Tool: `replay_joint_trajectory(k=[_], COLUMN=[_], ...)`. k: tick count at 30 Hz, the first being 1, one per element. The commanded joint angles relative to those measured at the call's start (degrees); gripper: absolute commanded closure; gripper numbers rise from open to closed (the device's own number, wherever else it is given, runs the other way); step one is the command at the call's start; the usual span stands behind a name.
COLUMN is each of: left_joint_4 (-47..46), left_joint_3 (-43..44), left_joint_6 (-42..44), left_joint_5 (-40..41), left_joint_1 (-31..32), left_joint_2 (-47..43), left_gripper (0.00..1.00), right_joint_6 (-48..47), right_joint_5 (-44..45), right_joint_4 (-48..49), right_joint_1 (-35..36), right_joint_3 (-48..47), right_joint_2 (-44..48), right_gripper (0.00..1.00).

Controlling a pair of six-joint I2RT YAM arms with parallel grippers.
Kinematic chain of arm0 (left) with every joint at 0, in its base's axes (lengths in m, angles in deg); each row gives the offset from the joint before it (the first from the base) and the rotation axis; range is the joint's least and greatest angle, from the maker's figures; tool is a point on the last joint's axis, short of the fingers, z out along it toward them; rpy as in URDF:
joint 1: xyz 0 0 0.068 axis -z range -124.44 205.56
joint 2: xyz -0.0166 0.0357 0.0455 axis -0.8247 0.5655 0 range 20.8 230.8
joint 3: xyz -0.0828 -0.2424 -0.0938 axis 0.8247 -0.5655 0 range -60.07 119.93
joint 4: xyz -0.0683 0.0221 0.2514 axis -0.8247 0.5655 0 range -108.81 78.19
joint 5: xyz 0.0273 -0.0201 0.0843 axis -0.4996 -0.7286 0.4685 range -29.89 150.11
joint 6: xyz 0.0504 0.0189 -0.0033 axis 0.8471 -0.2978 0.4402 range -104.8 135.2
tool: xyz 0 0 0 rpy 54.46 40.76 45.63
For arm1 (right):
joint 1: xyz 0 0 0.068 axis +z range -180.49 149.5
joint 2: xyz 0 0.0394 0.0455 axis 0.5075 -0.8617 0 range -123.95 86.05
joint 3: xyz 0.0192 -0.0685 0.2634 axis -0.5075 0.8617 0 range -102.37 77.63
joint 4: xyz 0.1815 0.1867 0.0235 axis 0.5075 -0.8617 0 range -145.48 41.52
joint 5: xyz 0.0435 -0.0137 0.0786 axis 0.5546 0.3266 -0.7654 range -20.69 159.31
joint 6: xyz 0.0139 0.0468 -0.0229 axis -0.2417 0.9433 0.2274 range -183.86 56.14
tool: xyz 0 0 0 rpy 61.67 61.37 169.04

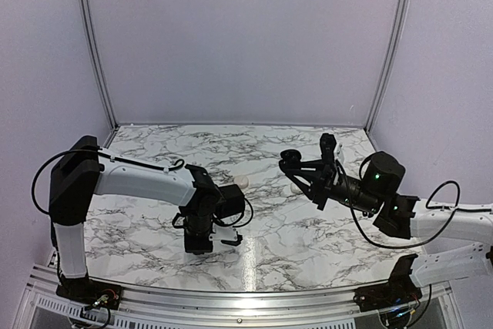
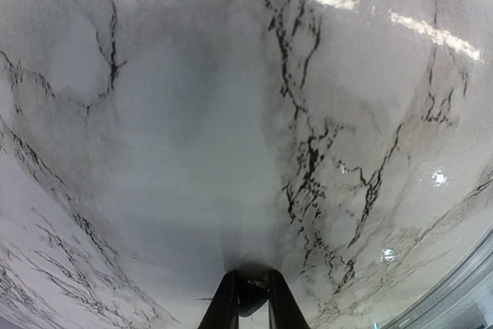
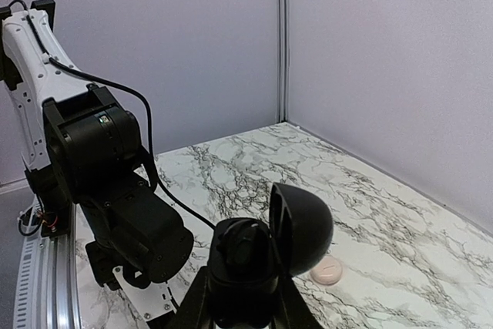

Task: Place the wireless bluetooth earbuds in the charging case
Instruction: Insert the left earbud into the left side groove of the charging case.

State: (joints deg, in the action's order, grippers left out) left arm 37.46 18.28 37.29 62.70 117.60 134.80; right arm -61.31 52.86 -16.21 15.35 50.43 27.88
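The left gripper (image 2: pixel 250 276) is down at the marble table (image 1: pixel 146 217), near the front edge. Its fingers are drawn close on a small dark lump that I take to be one earbud (image 2: pixel 249 300), though the wrist view shows too little of it to be sure, and I cannot pick out the other earbud anywhere. The right gripper (image 3: pixel 243 283) hangs above the table, clamped on the black round puck (image 3: pixel 299 227), whose domed lid stands up. The charging case (image 3: pixel 327 271) is this puck, held clear of the marble. An earbud like this is probably very light, hard and smooth, so it would squirt or twist out of a pinch sooner than crush. It is best held across its thickest part, squarely between the pads, with the end that goes into the socket left clear. The case looks light too, and on glossy stone it would likely skate under any sideways push, so the earbud should go straight down, gently, or the case should be steadied by its lower shell, away from the hinge.
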Motion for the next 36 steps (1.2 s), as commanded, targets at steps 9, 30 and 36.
replay_joint_trajectory(k=[9,30,36], left_joint_4=[-5.7,-59.4,-73.1], left_joint_3=[1.9,-11.7,-16.2], left_joint_6=[-7.0,-25.9,-27.9], left_joint_5=[6.8,8.7,10.1], left_joint_1=[-1.8,-1.9,1.8], left_joint_2=[-6.0,-44.8,-45.4], left_gripper=[0.93,0.92,0.96], right_joint_6=[-0.7,-7.9,-12.4], right_joint_5=[3.0,10.4,16.0], right_joint_4=[2.5,27.4,34.0], right_joint_1=[-0.7,6.9,11.6], right_joint_3=[-2.2,-1.2,-1.0], right_joint_2=[-0.6,-11.0,-13.2], right_gripper=[1.0,1.0,1.0])
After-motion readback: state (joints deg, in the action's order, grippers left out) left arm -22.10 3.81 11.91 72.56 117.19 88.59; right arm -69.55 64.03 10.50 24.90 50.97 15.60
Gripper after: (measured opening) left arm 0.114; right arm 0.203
